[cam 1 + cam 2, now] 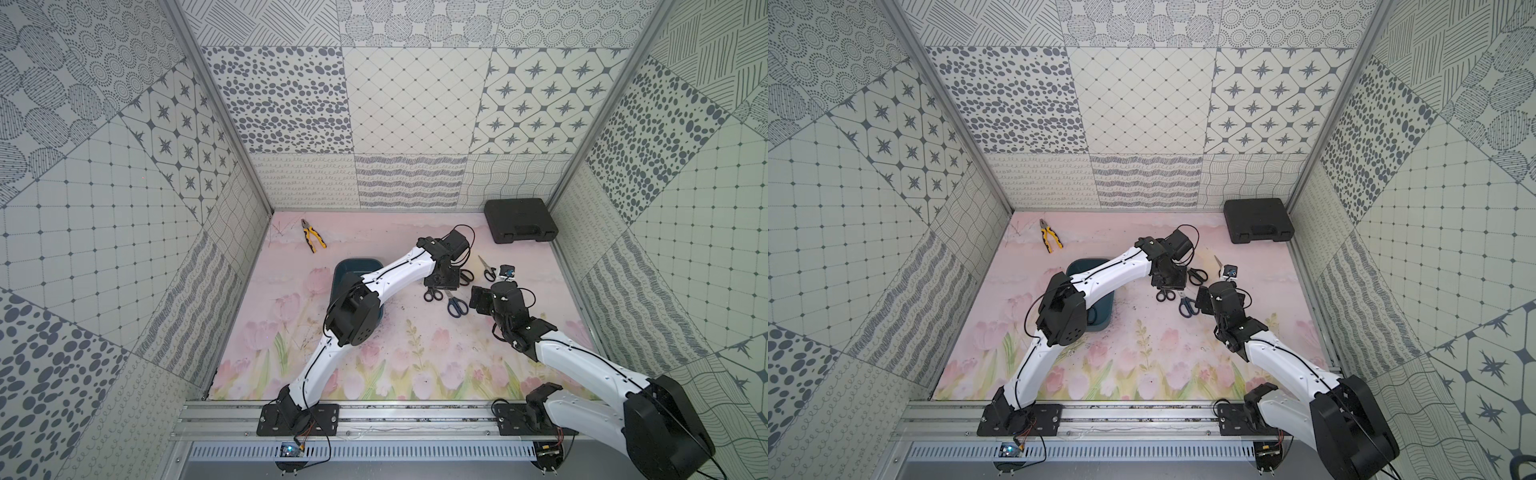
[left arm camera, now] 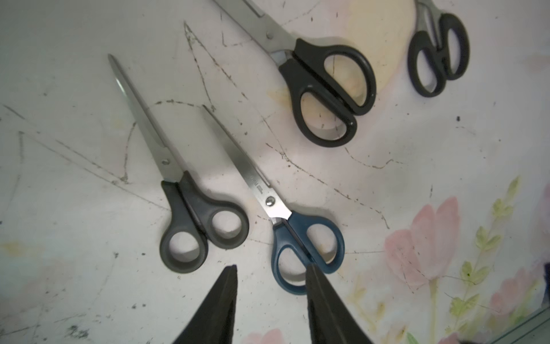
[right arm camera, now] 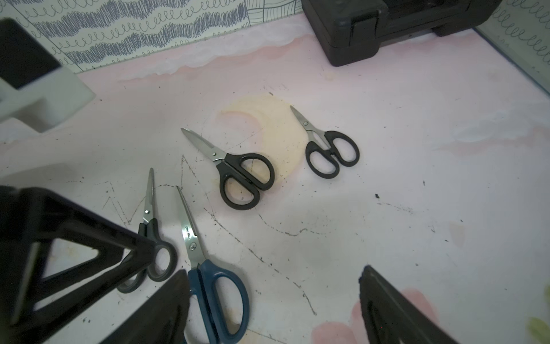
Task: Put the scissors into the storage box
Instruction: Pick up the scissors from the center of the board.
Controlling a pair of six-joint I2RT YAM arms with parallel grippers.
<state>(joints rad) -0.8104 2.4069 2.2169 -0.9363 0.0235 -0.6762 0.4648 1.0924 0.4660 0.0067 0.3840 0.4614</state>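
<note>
Floral mat (image 1: 415, 353): storage box (image 1: 351, 269) partly under left arm (image 1: 399, 270); four scissors (image 1: 455, 306) outside.

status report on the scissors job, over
Left end effector open above blue scissors; right end effector open nearby. Nothing gripped. Left arm spans over storage box.
</note>
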